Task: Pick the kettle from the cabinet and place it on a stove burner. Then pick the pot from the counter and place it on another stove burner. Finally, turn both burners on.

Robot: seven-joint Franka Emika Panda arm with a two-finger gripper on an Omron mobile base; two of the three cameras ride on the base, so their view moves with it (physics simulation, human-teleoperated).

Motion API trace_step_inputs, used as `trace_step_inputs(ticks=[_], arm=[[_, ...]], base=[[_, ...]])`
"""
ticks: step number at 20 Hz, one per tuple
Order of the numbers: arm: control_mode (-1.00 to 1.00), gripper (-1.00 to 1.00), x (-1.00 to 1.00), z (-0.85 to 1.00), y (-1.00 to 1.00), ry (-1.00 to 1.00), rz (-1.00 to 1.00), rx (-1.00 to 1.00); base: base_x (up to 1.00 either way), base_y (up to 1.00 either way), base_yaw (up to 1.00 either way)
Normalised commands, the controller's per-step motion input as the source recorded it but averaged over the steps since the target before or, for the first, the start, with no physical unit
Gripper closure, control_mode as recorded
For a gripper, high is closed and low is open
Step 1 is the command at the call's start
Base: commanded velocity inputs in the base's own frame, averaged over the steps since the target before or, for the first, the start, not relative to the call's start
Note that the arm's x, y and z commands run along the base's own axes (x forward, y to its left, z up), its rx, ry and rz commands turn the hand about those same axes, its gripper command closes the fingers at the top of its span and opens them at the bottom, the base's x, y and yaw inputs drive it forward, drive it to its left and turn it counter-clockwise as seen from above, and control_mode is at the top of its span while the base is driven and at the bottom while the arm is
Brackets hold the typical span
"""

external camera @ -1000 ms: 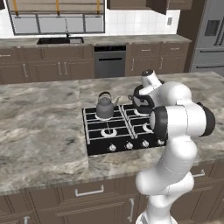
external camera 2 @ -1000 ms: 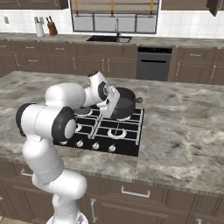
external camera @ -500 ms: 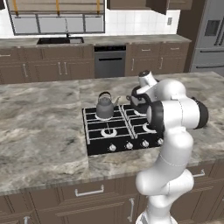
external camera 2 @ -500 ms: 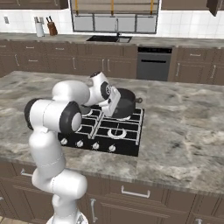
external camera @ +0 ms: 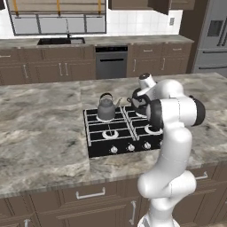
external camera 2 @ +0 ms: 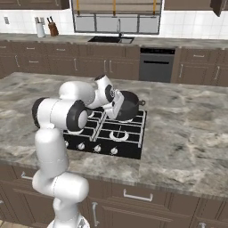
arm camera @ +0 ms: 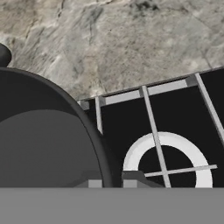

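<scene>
Now pot nearly over a back burner, pincer clamped on its rim.
Since 1 s ago the arm has swung the pot [external camera 2: 127, 106] a bit further over the stove [external camera 2: 132, 142], w/ the pincer [external camera 2: 116, 103] shut on its near edge; it looks still carried, not set down. Kettle [external camera: 106, 107] already sits on the back-left burner. Hand view shows a free burner ring [arm camera: 168, 162] beside the pot wall [arm camera: 48, 144]. Left to do: lower, release, then 2 knobs.

kettle [external camera: 106, 108] blocking far left burner, pot [external camera 2: 127, 106] over far right burner, two near burners [external camera: 109, 134] unoccupied, broad bare counter [external camera: 40, 128] on either side of cooktop [external camera 2: 129, 150]
</scene>
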Motion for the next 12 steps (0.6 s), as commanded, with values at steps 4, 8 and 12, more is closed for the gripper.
trace_step_inputs(ticks=[4, 8, 12], arm=[[-1.0, 1.0, 0.28, -0.15, -0.1, 0.01, 0.0, 0.0], [-1.0, 1.0, 0.26, -0.1, -0.05, 0.02, 0.0, 0.0], [-1.0, 1.0, 0.25, -0.07, -0.01, 0.03, 0.0, 0.0]], base=[[0.0, 0.0, 0.0], [0.0, 0.0, 0.0], [0.0, 0.0, 0.0]])
